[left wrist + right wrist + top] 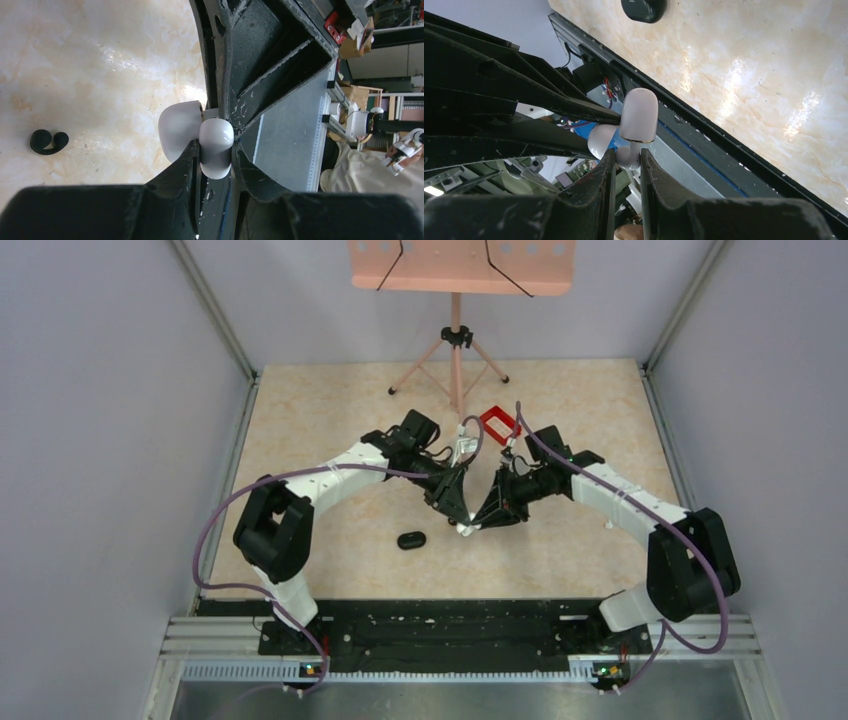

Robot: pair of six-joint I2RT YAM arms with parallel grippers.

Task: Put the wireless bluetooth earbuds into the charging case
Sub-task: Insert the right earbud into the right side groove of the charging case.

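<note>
**Both pairs of fingers clamped on one white piece; black case lies loose**

Your left fingers [460, 512] and right fingers [488, 515] meet tip to tip. They are midway between the counter's [330, 420] left and right edges, nearer its near edge. Each pair is pinched narrow on the same white piece [216, 147], which is smooth and glossy and has two rounded lobes. Only the right wrist view shows a thin gold line across it.

The charging case [411, 540], a glossy black oval, lies on the mottled beige stone-look top just left of the tips, apart from them. In the left wrist view another small dark thing reads as a curl with a pale notch; whether that is gloss or a gap, you cannot tell.

Open counter runs from the case to the left edge. Toward the far edge are a red frame [499, 425], close by your right arm, and a pink tripod stand [456, 350].
</note>
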